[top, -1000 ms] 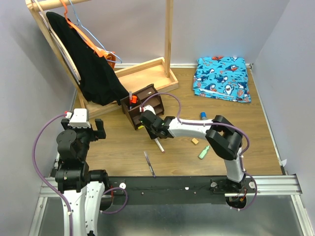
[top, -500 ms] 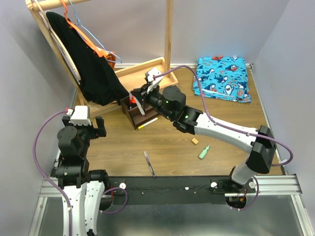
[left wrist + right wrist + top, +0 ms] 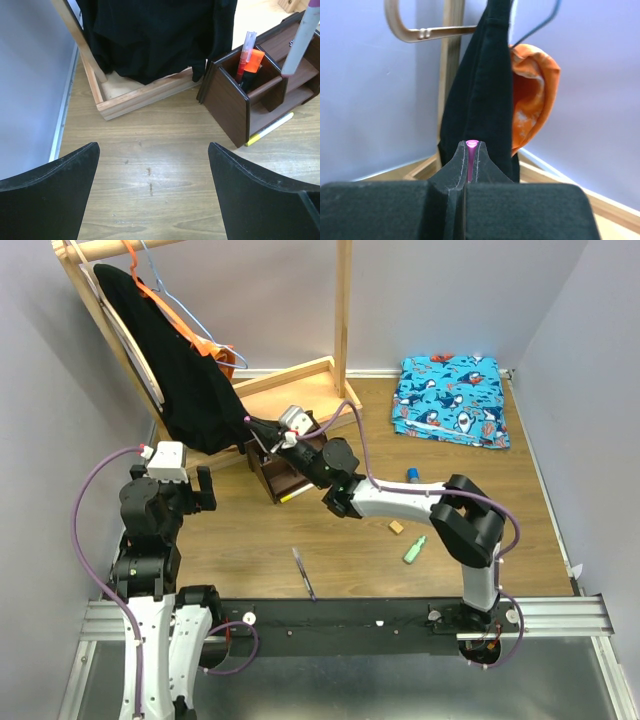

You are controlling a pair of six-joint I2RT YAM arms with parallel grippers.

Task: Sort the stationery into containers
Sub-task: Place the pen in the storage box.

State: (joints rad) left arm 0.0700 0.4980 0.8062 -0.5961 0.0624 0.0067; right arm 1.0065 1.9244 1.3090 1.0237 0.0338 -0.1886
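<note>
The dark brown organiser (image 3: 270, 478) stands left of centre; it also shows in the left wrist view (image 3: 231, 102). A black-orange pen (image 3: 253, 62) stands in its left compartment. My right gripper (image 3: 262, 430) is over the organiser, shut on the pink-white pen (image 3: 471, 146), whose body hangs above the compartments (image 3: 304, 36). The yellow-white pen (image 3: 297, 496) lies against the organiser's front. The purple-grey pen (image 3: 303, 573), tan eraser (image 3: 397, 527), mint highlighter (image 3: 414, 550) and blue-topped tube (image 3: 411, 477) lie on the table. My left gripper (image 3: 203, 490) is open and empty, left of the organiser.
A pale wooden rack frame (image 3: 300, 380) with a black garment (image 3: 180, 370) and orange cloth (image 3: 215, 350) stands just behind the organiser. A blue patterned cloth (image 3: 450, 398) lies at the back right.
My right arm lifted the pink-white pen off the table and swung it up and left, over the organiser. My left arm shifted slightly.
</note>
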